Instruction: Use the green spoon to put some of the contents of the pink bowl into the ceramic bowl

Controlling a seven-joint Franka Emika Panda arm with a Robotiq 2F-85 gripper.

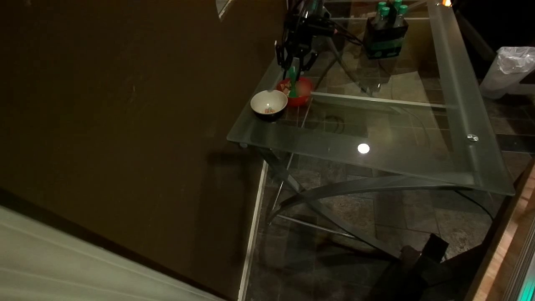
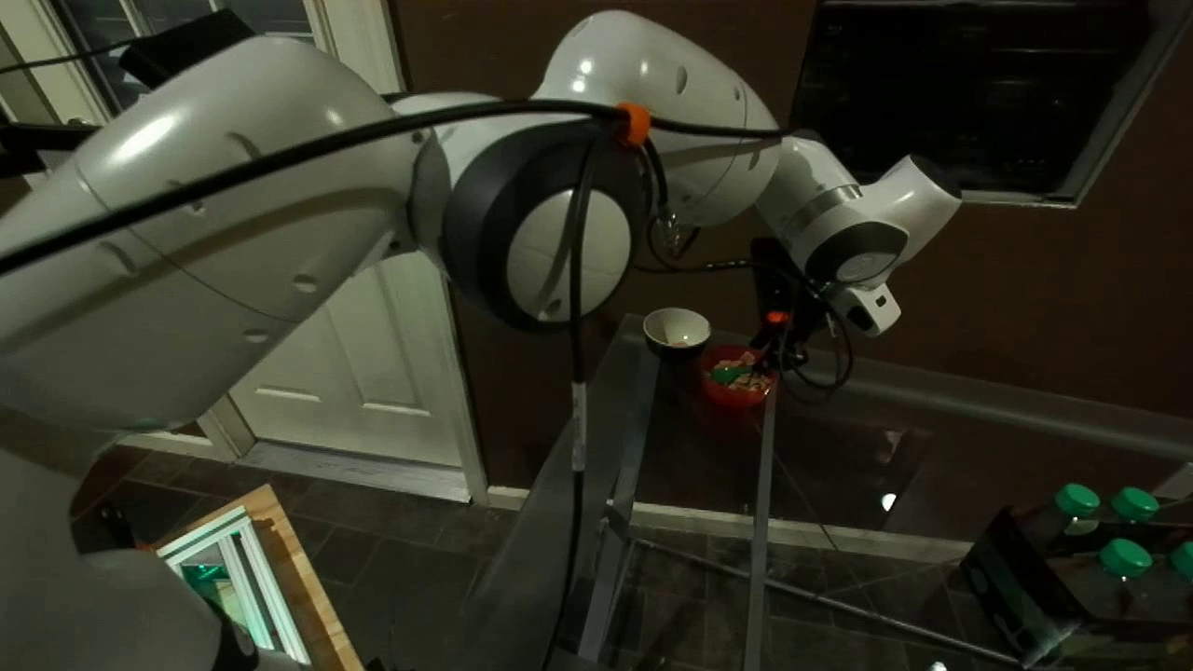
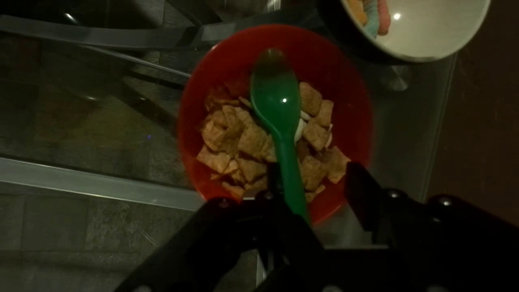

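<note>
Pincer (image 3: 317, 178) stands wide, jaws either side of the handle of the green spoon (image 3: 279, 105), which lies over cereal (image 3: 251, 142) in the pink bowl (image 3: 227, 61); handle's off-ctr, so closing prob twists it; a weak grip cd then roll & spill a scoop short of the ceramic bowl (image 3: 429, 28).

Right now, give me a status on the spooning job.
Done, it seems: the reach; the gripper is at the pink bowl. In hand: the grasp; its jaws stand open, the handle of the green spoon between them. Left: closing, scooping and tipping cereal into the ceramic bowl, where I see only colourful pieces.
</note>
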